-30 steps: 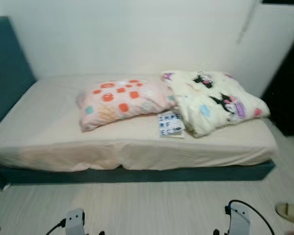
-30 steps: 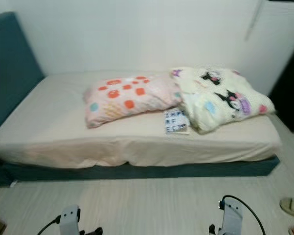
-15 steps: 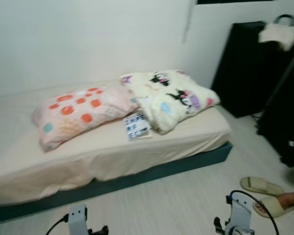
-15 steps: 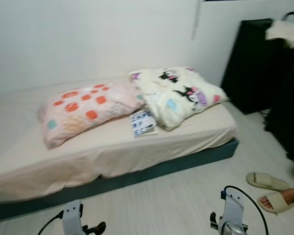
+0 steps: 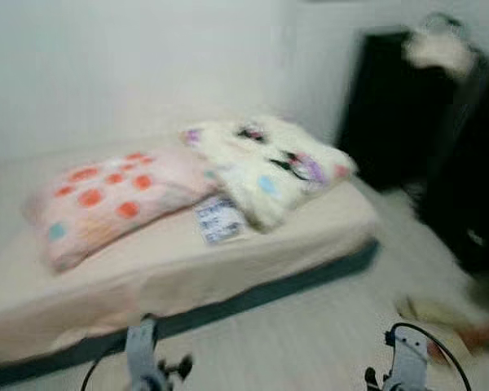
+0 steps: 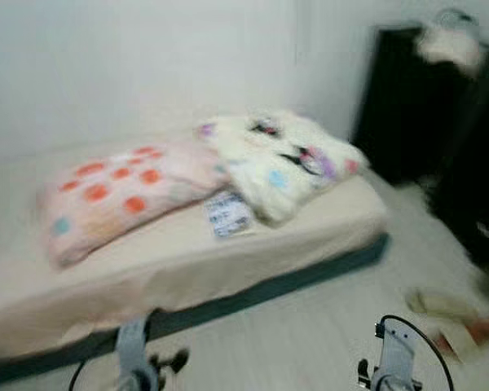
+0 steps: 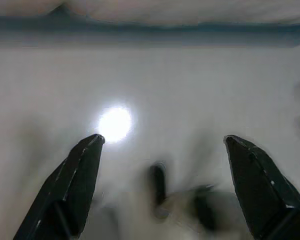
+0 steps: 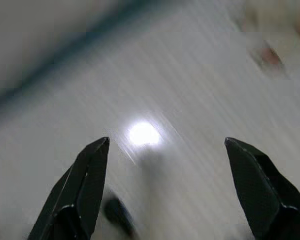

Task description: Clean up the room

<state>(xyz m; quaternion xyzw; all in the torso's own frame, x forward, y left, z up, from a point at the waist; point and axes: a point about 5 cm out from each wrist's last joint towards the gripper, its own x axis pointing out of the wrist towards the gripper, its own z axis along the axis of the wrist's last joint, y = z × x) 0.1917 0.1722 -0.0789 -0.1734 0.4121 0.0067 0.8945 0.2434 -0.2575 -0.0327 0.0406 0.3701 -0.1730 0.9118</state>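
Nearest us, our left gripper [image 7: 162, 142] and right gripper [image 8: 165, 142] hang low over bare floor, fingers spread, holding nothing. Ahead and above both lies the bed [image 5: 228, 269]. On it the small printed book [image 5: 218, 220] sits roughly between the arms, beside the spotted pillow [image 5: 106, 195] with its long axis slanting leftward, and the cream blanket [image 5: 269, 167] beyond.

Cam swung further right w/ motion blur: bed [image 5: 228, 261] now sits left, black cabinet [image 5: 391, 106] in view.
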